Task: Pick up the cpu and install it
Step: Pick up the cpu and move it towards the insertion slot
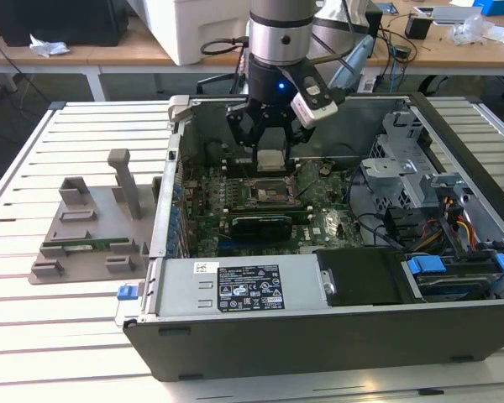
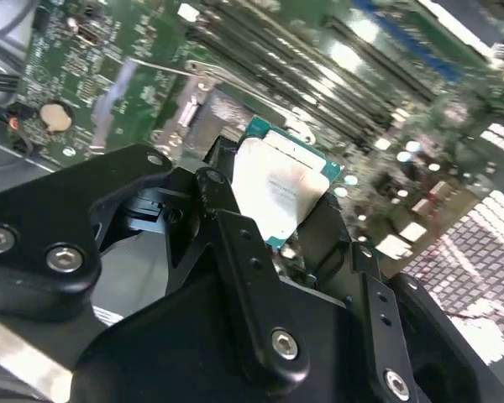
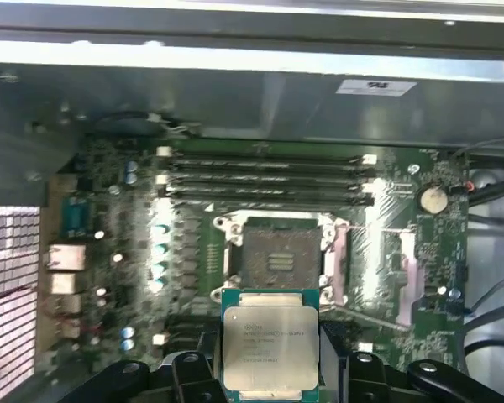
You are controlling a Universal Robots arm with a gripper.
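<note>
The cpu (image 3: pixel 270 340) is a flat silver square with a thin green rim, held between my black fingers (image 3: pixel 193 374). It also shows as the cpu (image 2: pixel 279 189) in the second wrist view and as the cpu (image 1: pixel 270 159) in the exterior view. My gripper (image 1: pixel 270 158) is shut on it and hangs inside the open computer case (image 1: pixel 319 327). The open socket (image 3: pixel 277 256) on the green motherboard lies just beyond the chip, its frame raised. In the exterior view the socket (image 1: pixel 267 190) sits directly below the held chip, apart from it.
Several memory slots (image 3: pixel 269 172) run beside the socket. A coin battery (image 3: pixel 434 199) and cables (image 1: pixel 454 231) lie toward the exterior view's right. A grey fixture (image 1: pixel 92 227) holding a green memory stick stands on the slatted table at the exterior view's left. The case walls surround the arm.
</note>
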